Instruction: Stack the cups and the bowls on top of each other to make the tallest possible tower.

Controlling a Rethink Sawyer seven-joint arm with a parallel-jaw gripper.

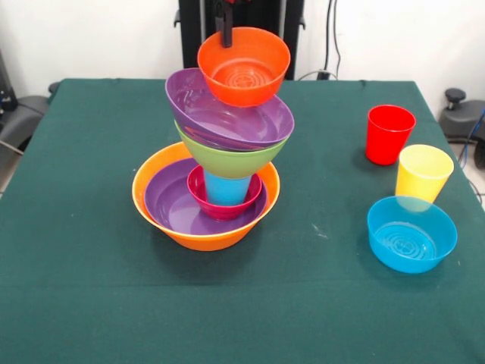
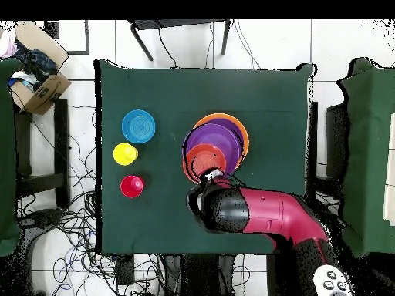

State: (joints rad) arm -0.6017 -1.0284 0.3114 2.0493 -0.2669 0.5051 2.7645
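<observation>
The small orange bowl (image 1: 244, 67) is held by its far rim in the gripper (image 1: 223, 30), whose jaws are closed on that rim, and it is tipped so that its mouth faces the front camera. It hangs at the top of the tower (image 1: 216, 163), touching or just above the upper purple bowl (image 1: 227, 114); contact cannot be judged.

The tower is already seen to lean. Within the large orange bowl (image 1: 151, 201) lie a purple bowl (image 1: 170, 205) and a pink-red bowl (image 1: 198, 199), in which the blue cup (image 1: 226, 187) stands upright; on the cup alone the lime green bowl (image 1: 231, 161) and the upper purple bowl are balanced, both tilted.

If the small orange bowl is released while tipped, or pressed sideways, the upper bowls could probably be slid off the narrow cup. A level, centred release would be called for.

Well apart from the tower stand the red cup (image 1: 389, 133), the yellow cup (image 1: 423, 173) and the small blue bowl (image 1: 411, 233), unused.
</observation>
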